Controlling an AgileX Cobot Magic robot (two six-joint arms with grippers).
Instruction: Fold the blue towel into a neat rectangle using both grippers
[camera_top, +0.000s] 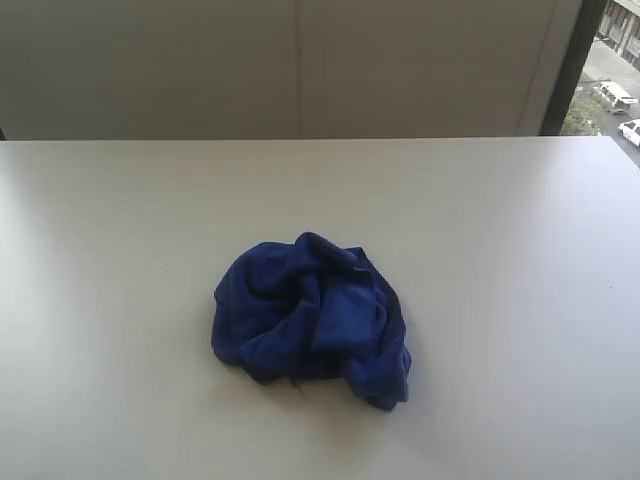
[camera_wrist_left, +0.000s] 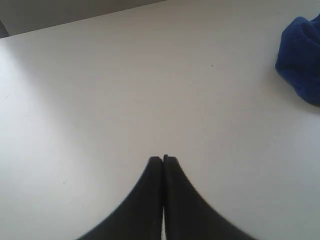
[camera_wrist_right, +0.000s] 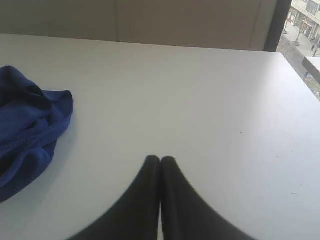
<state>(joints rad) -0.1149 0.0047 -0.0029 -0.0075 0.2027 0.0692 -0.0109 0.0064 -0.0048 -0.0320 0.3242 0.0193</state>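
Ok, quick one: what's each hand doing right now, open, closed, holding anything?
Left hand: closed, holding nothing, clear of the towel.
Right hand: closed, holding nothing, also clear of the towel.
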